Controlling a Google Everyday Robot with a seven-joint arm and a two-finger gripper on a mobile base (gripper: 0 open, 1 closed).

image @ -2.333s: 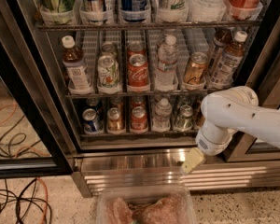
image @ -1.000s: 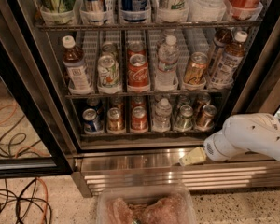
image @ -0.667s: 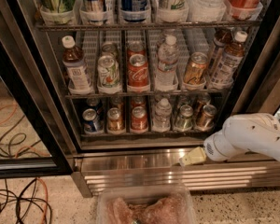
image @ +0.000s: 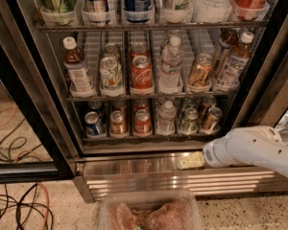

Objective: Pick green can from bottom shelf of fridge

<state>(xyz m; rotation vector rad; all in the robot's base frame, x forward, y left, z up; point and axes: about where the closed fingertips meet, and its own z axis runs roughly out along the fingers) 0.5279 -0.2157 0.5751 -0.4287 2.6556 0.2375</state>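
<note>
The fridge (image: 48, 104) stands open, with wire shelves and a ribbed steel base (image: 134, 169). On the bottom shelf (image: 149, 137) the green can (image: 188, 121), pale silvery-green, stands in the second lane from the right. A small water bottle (image: 166, 118) is on its left and a bronze can (image: 211, 120) on its right. My gripper (image: 189, 162) is in front of the steel base, just below the shelf edge and below the green can. It is apart from the can. The white arm (image: 249, 150) reaches in from the right.
Blue (image: 93, 124), gold (image: 118, 123) and red (image: 142, 122) cans fill the left lanes. Bottles and cans stand on the tier above (image: 149, 96). The black door frame (image: 24, 128) juts out at left. Cables (image: 14, 205) lie on the floor. A clear tub (image: 149, 212) sits bottom centre.
The arm has dropped and swung to the right, uncovering the right end of the bottom shelf. The gripper has stayed by the steel base. Only the arm has moved in the last second.
</note>
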